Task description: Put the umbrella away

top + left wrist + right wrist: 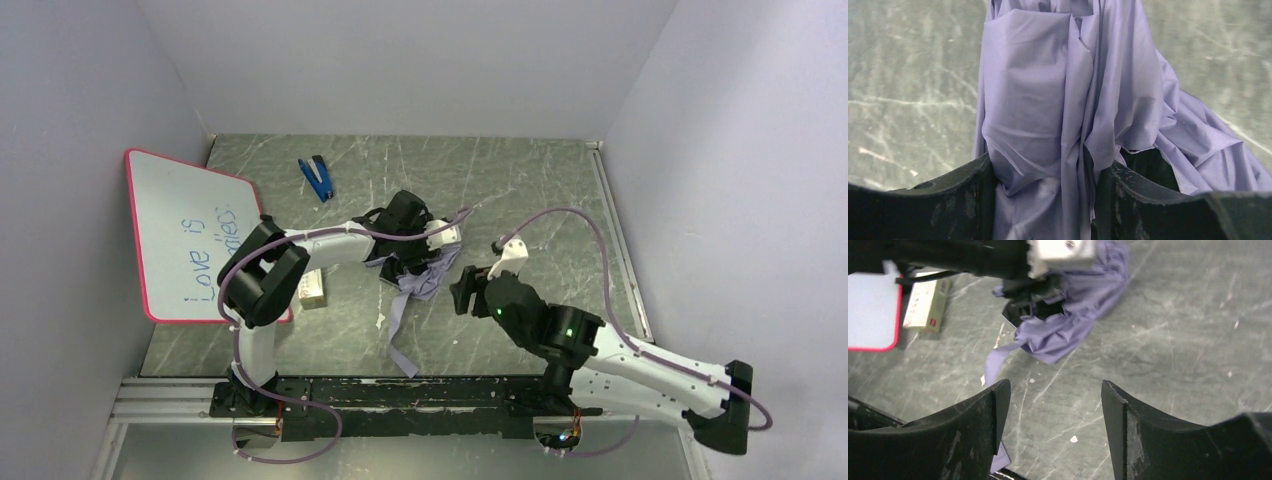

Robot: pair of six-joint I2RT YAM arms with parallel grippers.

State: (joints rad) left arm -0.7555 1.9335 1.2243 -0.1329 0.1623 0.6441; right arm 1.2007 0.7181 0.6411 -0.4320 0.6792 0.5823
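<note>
The umbrella (425, 278) is a crumpled bundle of pale lavender fabric in the middle of the table. Its long strap (398, 330) trails toward the near edge. My left gripper (403, 262) is shut on the gathered fabric (1048, 125), which fills the gap between its fingers (968, 200). The umbrella also shows in the right wrist view (1073, 315), under the left arm. My right gripper (462, 290) is open and empty (1053, 405), just right of the umbrella, above bare table. The shaft and handle are hidden.
A whiteboard with a red rim (190, 235) lies at the left. A small pale box (312, 288) sits beside it, also in the right wrist view (925, 305). A blue tool (317, 177) lies at the back. Walls close three sides.
</note>
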